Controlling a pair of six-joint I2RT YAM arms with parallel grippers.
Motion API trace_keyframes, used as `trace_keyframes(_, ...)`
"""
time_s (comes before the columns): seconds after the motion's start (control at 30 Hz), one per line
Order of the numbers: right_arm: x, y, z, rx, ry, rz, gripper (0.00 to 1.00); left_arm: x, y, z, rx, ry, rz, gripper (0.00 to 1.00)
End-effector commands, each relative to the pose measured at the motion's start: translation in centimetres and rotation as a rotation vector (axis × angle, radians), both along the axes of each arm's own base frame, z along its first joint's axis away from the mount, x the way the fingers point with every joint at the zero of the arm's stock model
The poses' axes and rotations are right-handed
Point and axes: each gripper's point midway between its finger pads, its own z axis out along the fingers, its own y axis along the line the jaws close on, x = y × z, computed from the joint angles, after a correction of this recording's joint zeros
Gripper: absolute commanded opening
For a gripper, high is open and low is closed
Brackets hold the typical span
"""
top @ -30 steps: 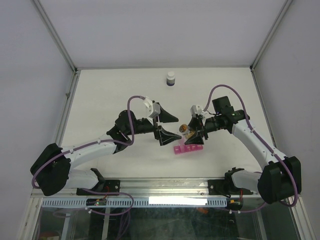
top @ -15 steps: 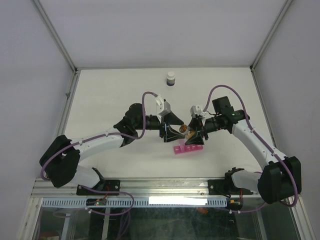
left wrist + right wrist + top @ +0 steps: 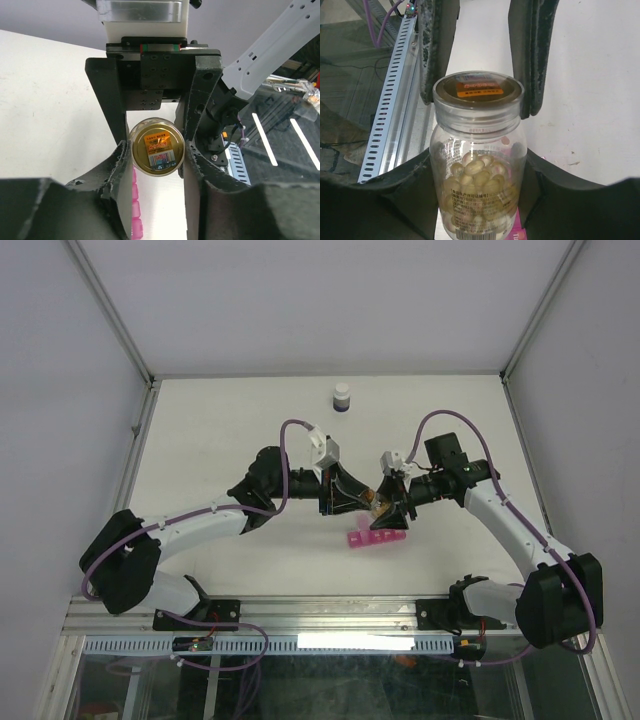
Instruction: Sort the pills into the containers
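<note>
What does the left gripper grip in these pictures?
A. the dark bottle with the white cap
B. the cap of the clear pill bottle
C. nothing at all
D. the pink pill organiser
B: in the left wrist view the left gripper has its fingers pressed on both sides of the cap of the clear bottle, whose body the right gripper holds.

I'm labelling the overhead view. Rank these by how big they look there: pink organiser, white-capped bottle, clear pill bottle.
1. pink organiser
2. white-capped bottle
3. clear pill bottle, mostly hidden here, so its place is unsure.
</note>
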Motion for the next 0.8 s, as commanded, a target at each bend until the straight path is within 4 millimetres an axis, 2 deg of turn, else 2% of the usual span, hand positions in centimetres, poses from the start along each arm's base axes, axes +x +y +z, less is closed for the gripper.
trace_keyframes(0.0,0.4,0.4,1.7,0.035,-0.069,0.007,0.00,0.0,-0.4,2.4,-0.067,-0.011,0.015,0.11)
trace_keyframes(0.07,0.7,0.3,1.6,0.025,-0.069,-0.007,0.00,0.4,-0.1,2.5,-0.073,0.040,0.068,0.01)
trace_keyframes(0.23,1.5,0.3,1.3,0.001,-0.065,-0.045,0.00,1.6,0.6,2.7,-0.122,0.247,0.304,0.00)
trace_keyframes(0.4,1.8,0.4,1.2,-0.005,-0.053,-0.056,0.00,1.6,0.8,2.5,-0.161,0.527,0.493,0.00)
trace_keyframes(0.5,1.9,0.4,1.2,-0.005,-0.050,-0.059,0.00,1.4,0.7,2.9,-0.182,0.595,0.521,0.00)
trace_keyframes(0.63,1.9,0.4,1.1,-0.007,-0.048,-0.061,0.00,1.2,0.7,3.6,-0.192,0.575,0.506,0.00)
trace_keyframes(0.67,1.9,0.4,1.1,-0.008,-0.049,-0.062,0.00,1.1,0.6,3.7,-0.192,0.558,0.497,0.05)
trace_keyframes(0.77,1.9,0.4,1.2,-0.006,-0.048,-0.061,0.00,0.4,0.9,4.3,-0.209,0.477,0.453,0.48)
